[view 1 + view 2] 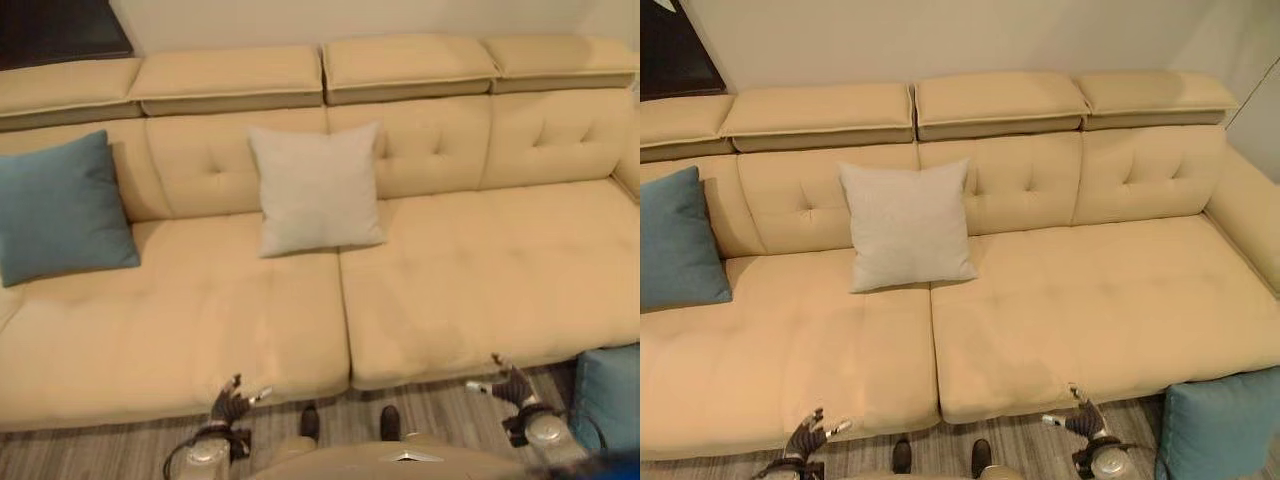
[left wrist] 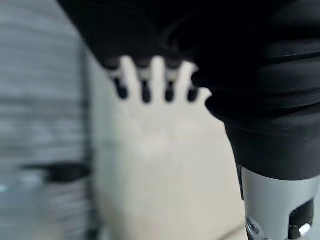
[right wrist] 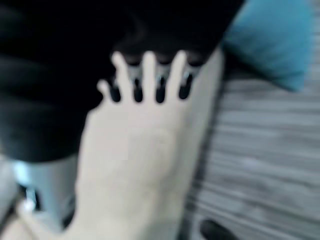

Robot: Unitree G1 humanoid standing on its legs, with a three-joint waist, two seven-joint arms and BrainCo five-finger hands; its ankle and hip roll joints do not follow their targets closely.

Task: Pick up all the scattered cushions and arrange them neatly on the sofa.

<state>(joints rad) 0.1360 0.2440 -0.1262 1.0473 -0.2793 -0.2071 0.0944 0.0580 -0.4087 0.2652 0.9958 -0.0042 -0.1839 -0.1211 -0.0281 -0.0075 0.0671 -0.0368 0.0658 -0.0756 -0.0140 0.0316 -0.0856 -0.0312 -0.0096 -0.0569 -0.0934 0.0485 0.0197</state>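
We're between picks: left hand [image 1: 232,403] and right hand [image 1: 1087,421] both splayed and empty at bottom of frame, blue cushion [image 1: 62,207] and white cushion [image 1: 316,188] already on sofa [image 1: 470,270], so next we reach the teal cushion [image 1: 1222,425] on the floor, lower right.

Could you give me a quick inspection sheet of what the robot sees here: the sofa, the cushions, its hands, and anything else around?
Surface: cream sofa, seat mostly bare.
Job's things: teal cushion upright against the backrest at the left end; white cushion upright near the middle; another teal cushion on the floor by the sofa's right end.
Clutter: nothing seen.
Hands: left hand and right hand low before the sofa's front edge, fingers straight, holding nothing.
Cables: nothing to report.
Surroundings: grey wood-look floor; pale wall behind the sofa.
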